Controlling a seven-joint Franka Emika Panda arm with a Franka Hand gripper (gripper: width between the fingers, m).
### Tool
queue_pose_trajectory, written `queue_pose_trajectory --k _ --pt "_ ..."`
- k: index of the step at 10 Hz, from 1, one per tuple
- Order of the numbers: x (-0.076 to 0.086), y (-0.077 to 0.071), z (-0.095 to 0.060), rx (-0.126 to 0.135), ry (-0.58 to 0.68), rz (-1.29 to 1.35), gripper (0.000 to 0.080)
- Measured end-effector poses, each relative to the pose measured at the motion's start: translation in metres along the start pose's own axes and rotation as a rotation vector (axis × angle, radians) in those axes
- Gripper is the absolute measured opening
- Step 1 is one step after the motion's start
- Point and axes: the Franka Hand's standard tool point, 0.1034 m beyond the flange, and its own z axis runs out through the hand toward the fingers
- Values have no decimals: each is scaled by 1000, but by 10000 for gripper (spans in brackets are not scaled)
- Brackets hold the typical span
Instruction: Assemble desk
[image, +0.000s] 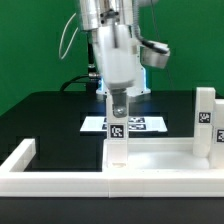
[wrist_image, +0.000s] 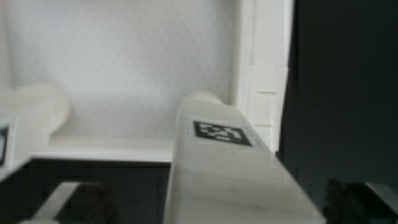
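Observation:
The white desk top (image: 165, 158) lies flat on the table at the exterior view's lower right, rim up. One tagged leg block (image: 117, 135) stands upright in its left corner. Another leg (image: 205, 118) stands upright at its right end. My gripper (image: 117, 102) hangs straight above the left leg with its fingers down around the leg's upper end. In the wrist view the leg (wrist_image: 228, 160) with its tag runs between the dark fingers (wrist_image: 361, 200). Dark gaps show on both sides, so the jaws stand open around it. The desk top's inner floor (wrist_image: 125, 60) lies behind.
A long white bar with its left end turned back along the table lies along the front, against the desk top. The marker board (image: 140, 123) lies flat behind the gripper. A rounded white part (wrist_image: 32, 115) shows at the wrist view's edge. The table is black, with a green backdrop.

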Motion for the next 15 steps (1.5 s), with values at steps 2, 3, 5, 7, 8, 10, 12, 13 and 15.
queue_pose_trajectory --k 2,3,5,7,8,10,12,13,15 --pt "-5 0 1 -9 0 -414 646" --pt "-4 0 1 -9 1 -469 646" --pt "-1 1 1 -17 7 -654 649" --pt "-1 -1 1 -55 18 -1002 649" --pt "-3 1 5 -69 -1 -1170 649" --pt "-2 1 5 -68 4 -1097 649" --pt "-1 1 5 -67 7 -1010 395" --pt "-1 1 5 -67 10 -925 395" --pt "-1 1 5 -65 15 -760 287"
